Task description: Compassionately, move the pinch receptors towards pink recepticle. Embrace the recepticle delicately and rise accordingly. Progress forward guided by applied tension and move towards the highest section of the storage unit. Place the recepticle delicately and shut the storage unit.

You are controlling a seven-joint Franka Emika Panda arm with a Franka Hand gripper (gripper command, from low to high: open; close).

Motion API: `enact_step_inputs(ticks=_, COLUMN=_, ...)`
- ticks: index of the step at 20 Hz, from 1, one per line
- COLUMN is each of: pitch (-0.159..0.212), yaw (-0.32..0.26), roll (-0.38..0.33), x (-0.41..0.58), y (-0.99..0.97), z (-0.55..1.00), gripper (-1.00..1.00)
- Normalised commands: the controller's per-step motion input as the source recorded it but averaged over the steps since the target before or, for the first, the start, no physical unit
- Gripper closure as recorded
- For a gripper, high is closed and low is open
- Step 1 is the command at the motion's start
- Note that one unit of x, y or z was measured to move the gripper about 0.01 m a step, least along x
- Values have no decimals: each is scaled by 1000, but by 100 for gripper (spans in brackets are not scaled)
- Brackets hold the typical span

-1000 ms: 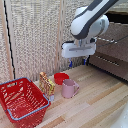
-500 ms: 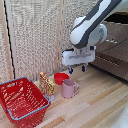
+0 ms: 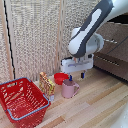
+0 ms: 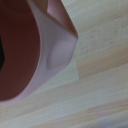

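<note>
The pale pink mug [image 3: 69, 89] stands upright on the wooden floor, its handle toward the exterior view's right. In the wrist view the mug [image 4: 47, 45] fills much of the picture, showing its dark inside and its handle. My gripper [image 3: 76, 77] hangs just above the mug, a little to the exterior view's right of it. Its blue-tipped fingers [image 3: 70, 78] are apart, open and empty. The brown dresser [image 3: 112, 47] stands at the exterior view's right. Its topmost drawer [image 3: 120, 20] looks dark inside.
A shallow red bowl [image 3: 61, 78] sits right behind the mug. A yellow-orange box [image 3: 46, 84] stands between the mug and a large red wire basket [image 3: 22, 100]. Beige slatted panels [image 3: 35, 35] form the back wall.
The arm has come almost straight down, bringing the gripper from higher above the mug to just over it. The mug has not moved.
</note>
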Motion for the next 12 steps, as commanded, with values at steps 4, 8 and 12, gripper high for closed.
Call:
enact_step_inputs(ticks=4, pitch=-1, yaw=150, roll=-59, x=61, y=24, z=-406, gripper=-100)
enact_step_inputs(ticks=8, pitch=15, yaw=78, roll=-127, x=48, y=198, z=-369, gripper=100)
enact_step_inputs(ticks=12, pitch=2, yaw=102, roll=-136, x=55, y=236, z=-306, gripper=100)
